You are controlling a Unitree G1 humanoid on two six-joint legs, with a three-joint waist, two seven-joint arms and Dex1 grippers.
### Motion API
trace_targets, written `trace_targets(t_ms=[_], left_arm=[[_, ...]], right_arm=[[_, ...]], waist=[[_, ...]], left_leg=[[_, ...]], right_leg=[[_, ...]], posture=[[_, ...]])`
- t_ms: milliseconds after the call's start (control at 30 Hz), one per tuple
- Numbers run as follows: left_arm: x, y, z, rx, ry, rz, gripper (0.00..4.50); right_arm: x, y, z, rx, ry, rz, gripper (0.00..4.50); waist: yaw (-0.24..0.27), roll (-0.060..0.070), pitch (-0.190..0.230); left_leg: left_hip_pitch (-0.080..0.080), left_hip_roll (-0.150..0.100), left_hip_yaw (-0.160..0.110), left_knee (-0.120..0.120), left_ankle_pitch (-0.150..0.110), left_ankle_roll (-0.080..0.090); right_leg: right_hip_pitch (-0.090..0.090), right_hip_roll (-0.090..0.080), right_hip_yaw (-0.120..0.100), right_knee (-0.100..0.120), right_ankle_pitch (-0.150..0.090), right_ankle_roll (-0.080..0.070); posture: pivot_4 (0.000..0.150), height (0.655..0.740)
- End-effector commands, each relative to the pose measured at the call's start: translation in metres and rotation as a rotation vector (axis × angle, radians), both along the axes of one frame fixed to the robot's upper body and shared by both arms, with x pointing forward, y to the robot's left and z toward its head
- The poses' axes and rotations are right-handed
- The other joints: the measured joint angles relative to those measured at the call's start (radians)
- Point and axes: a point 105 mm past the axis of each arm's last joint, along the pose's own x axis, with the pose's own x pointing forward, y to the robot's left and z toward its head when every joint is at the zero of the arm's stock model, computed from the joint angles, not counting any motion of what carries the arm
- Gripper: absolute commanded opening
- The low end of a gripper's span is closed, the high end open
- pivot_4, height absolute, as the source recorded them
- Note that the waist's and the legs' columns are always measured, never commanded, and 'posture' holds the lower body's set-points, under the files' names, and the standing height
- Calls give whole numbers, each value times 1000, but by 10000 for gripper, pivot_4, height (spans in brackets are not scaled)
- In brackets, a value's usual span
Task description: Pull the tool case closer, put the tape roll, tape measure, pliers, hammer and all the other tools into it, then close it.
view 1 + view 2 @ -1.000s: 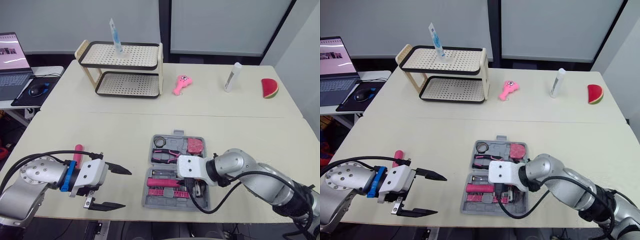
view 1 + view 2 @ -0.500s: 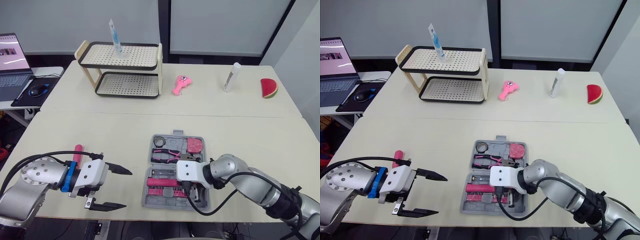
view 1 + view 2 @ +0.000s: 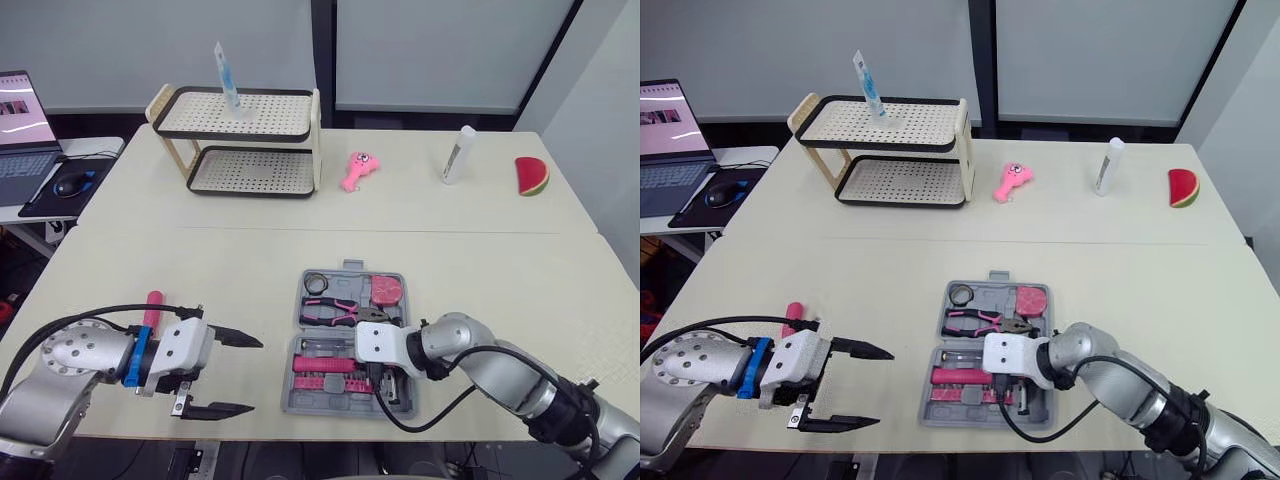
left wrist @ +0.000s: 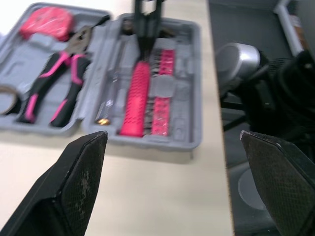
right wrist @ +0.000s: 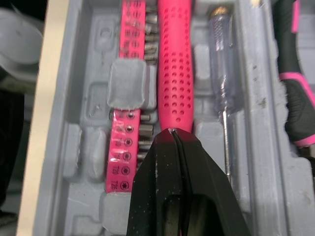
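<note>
The left gripper's fingers (image 3: 232, 338) are spread wide, two tapered black wedges with a finely grained face and nothing between them. The left gripper (image 3: 256, 376) hovers over the bare cream tabletop (image 3: 240, 270), well to the left of the tool case. The right gripper's fingers (image 5: 162, 162) are pressed together along a thin seam and clamp nothing. The right gripper (image 5: 173, 133) has its tips right at the pink dimpled handle (image 5: 176, 73) in the case; whether they touch it cannot be told.

The tool case (image 3: 346, 281) is grey moulded plastic with shaped recesses. It lies open and flat near the front edge of the table. Its farther half holds the tape roll (image 3: 318, 283), a thin ring, the pliers (image 3: 333, 313) with black-and-pink grips, and the tape measure (image 3: 388, 291), a rounded pink-red block. In the nearer half the pink handle lies in its channel, its rubbery surface pitted with rows of small holes. On one side of it sits a pink bit strip (image 5: 125, 142) with metal bits, a grey clip across its middle. On the other side lies a screwdriver (image 5: 220, 69) with a clear handle.

A pink-handled tool (image 3: 153, 308) lies on the table outside the case, beside the left arm.

At the far side stand a two-tier rack (image 3: 240, 140) with perforated shelves, a pink toy (image 3: 356, 170), a white tube (image 3: 458, 155) and a watermelon-slice toy (image 3: 531, 176).
</note>
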Motion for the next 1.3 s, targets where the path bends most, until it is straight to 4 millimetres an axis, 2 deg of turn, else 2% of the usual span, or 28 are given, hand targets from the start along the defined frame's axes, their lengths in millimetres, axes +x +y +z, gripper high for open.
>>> trace_targets(t_ms=[33,167,267,333,400,467,600,700,867,967,1300], left_arm=[[17,32,19,-65,-88,251,45000],[23,77,24,-118,-104,569,45000],[18,125,24,-146,-108,844,45000],[9,156,22,-155,-98,1000,45000],[-3,182,15,-163,-64,1122,45000],[-10,196,10,-164,-38,1181,45000],[-22,204,-2,-162,40,1227,45000],[-24,197,-10,-172,110,1212,45000],[-25,195,-20,-167,138,1213,45000],[-23,195,-22,-170,134,1218,45000],[-18,193,-27,-173,122,1209,45000]], right_arm=[[-2,-6,49,155,-116,-16,135],[2,-33,77,252,-202,-162,135],[5,-76,85,246,-274,-338,135],[-1,-105,83,228,-273,-427,135],[-13,-129,78,211,-239,-491,3948],[-23,-143,74,199,-221,-510,7784],[-50,-168,62,155,-112,-532,16629],[-62,-181,59,142,-68,-537,23554],[-60,-195,60,132,-101,-541,35134],[-58,-200,60,134,-112,-544,44566],[-53,-217,52,126,-155,-596,44566]], waist=[[1,0,0],[3,-2,-1],[3,-2,-1],[7,-6,-4],[9,-8,-5],[8,-9,-6],[8,-13,-8],[7,-17,-9],[3,-18,-8],[4,-18,-8],[7,-19,-8]], left_leg=[[0,0,0,0,0,0],[0,0,-1,0,0,0],[0,0,-1,0,0,0],[1,0,-1,1,0,0],[3,0,0,1,0,0],[5,0,0,0,0,0],[8,0,1,0,0,0],[12,0,2,-1,0,-1],[19,1,4,-6,-1,-2],[18,1,5,-8,-1,-2],[19,0,5,-16,-1,-2]], right_leg=[[0,0,0,1,0,0],[0,-1,-2,2,-1,-1],[0,-1,-2,3,-1,-1],[1,-1,-2,4,-1,-2],[2,-1,-2,5,-1,-2],[4,-1,-2,6,-2,-2],[6,0,-1,6,-4,-2],[10,-1,0,5,-7,-1],[15,-2,2,-2,-13,-5],[17,-2,2,-6,-6,-2],[17,-4,1,-9,-5,-2]], posture=[[1500,7350],[1500,7350],[1500,7350],[1500,7350],[1500,7350],[1500,7350],[1500,7350],[1500,7350],[1500,7350],[1500,7350],[1500,7350]])
